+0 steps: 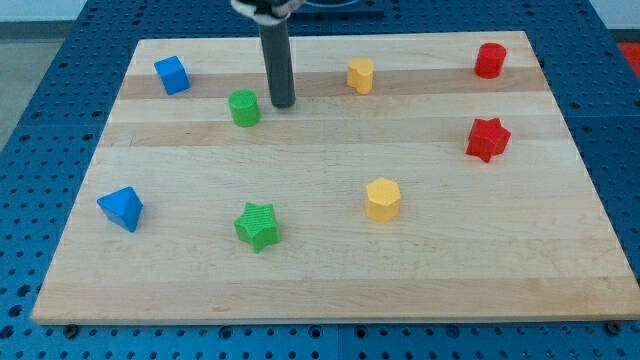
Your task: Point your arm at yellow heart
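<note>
The yellow heart [361, 75] sits near the view's top, a little right of centre, on the pale wooden tabletop [330, 285]. At this size its lobes are hard to make out, but it is the less regular of the two yellow blocks. It stands alone with nothing touching it. My tip [283, 104] is down on the tabletop to the heart's left and slightly lower in the view, with a clear gap of bare wood between them. The dark rod rises straight up from there and leaves the view at the top. The arm ends in this plain rod rather than a hand, so it grasps nothing. Just to the left of my tip is the green cylinder [244, 108]; it is very close, but they do not touch. Further left, near the top-left corner, is the blue cube [172, 75]. Below the heart, around the middle of the board, is the yellow hexagon [382, 199]. The green star [258, 226] is to the hexagon's left and a bit lower. The blue triangle [121, 208] is near the left edge. On the right side, the red cylinder [490, 60] is in the top-right corner and the red star [488, 138] is below it, apart from it. The tabletop rests on a blue perforated base [40, 120] that shows on all sides.
</note>
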